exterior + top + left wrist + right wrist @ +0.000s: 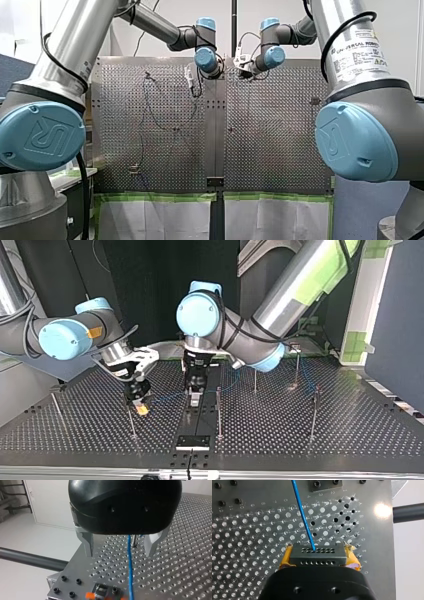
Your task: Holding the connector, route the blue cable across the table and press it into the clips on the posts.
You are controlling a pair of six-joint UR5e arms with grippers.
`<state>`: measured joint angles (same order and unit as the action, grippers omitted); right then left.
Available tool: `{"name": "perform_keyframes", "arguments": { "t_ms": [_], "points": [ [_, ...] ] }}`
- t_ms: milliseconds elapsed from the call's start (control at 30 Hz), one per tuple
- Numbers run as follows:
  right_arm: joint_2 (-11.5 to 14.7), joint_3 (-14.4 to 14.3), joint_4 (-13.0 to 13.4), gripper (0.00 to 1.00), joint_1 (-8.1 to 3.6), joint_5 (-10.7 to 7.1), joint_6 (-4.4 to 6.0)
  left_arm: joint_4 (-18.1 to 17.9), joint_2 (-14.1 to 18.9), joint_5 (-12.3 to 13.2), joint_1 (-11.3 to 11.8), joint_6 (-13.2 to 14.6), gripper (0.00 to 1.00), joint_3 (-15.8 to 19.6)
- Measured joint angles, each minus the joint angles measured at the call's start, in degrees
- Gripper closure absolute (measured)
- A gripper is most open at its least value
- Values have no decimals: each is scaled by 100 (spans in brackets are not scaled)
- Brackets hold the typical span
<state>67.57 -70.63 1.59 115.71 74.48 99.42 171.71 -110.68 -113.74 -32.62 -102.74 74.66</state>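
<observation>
- The connector [316, 553], a black block, is clamped between my right gripper's [319, 556] yellow pads, well above the table [249, 542].
- The blue cable [303, 517] leaves it and passes between my left gripper's [121, 547] spread metal fingers without touching them.
- In the top view, blue strands lie among the posts [297, 365] at the view's right. I cannot tell whether they are seated.
- The routing looks partway done, with pressing left to do.

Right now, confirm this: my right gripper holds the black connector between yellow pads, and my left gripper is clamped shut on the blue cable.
Not quite: the left wrist view shows my left gripper open, the blue cable running free between its fingers. My right gripper does hold the black connector between yellow pads.
</observation>
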Motion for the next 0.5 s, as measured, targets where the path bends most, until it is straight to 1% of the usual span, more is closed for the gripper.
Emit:
{"name": "perform_keyframes", "arguments": {
  "t_ms": [167,300,400,500],
  "points": [
    [1,0,0,100,0,-2,0,103,-158,-34,37,-3,0,-225],
    [5,0,-1,100,0,-6,5,239,-387,-59,54,14,0,-462],
    [4,0,-1,100,0,-10,7,240,-523,-82,58,14,0,-550],
    [2,0,0,100,0,-11,9,242,-574,-159,59,20,0,-588]
  ]
}}
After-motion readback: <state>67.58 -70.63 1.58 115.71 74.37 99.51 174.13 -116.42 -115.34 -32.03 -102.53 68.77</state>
